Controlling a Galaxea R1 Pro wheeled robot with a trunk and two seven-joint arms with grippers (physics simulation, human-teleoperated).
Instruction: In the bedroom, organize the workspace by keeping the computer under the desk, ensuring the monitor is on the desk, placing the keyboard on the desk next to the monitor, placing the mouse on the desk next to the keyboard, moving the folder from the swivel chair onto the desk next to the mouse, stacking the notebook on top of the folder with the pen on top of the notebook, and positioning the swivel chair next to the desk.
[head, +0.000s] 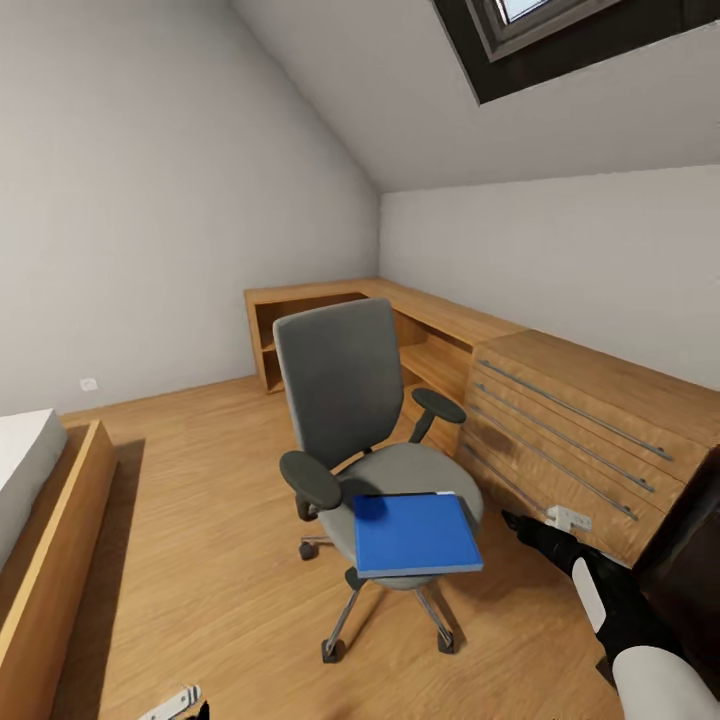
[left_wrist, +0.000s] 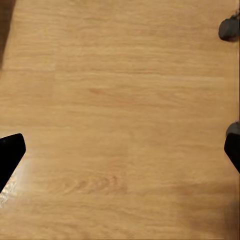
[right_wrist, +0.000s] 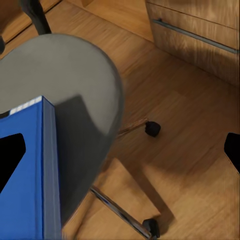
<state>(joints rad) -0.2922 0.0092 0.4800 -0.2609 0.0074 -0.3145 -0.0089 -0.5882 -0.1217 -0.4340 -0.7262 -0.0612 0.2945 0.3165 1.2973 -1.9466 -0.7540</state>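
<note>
Resting flat on grey seat of swivel chair (head: 345, 400): blue folder (head: 415, 535), toward seat's front edge. Chair stood on wooden floor (head: 200, 560), beside light wooden drawer chest (head: 580, 430). Bed corner (head: 40, 520) at left. Right gripper (right_wrist: 120, 150) hovered above seat edge, jaws wide, one black fingertip (right_wrist: 10, 157) over folder, nothing held. Left gripper (left_wrist: 120, 150) pointed at bare floor near chair castors (left_wrist: 230, 27), jaws wide, nothing held. Right arm (head: 610, 600) visible low at right.
</note>
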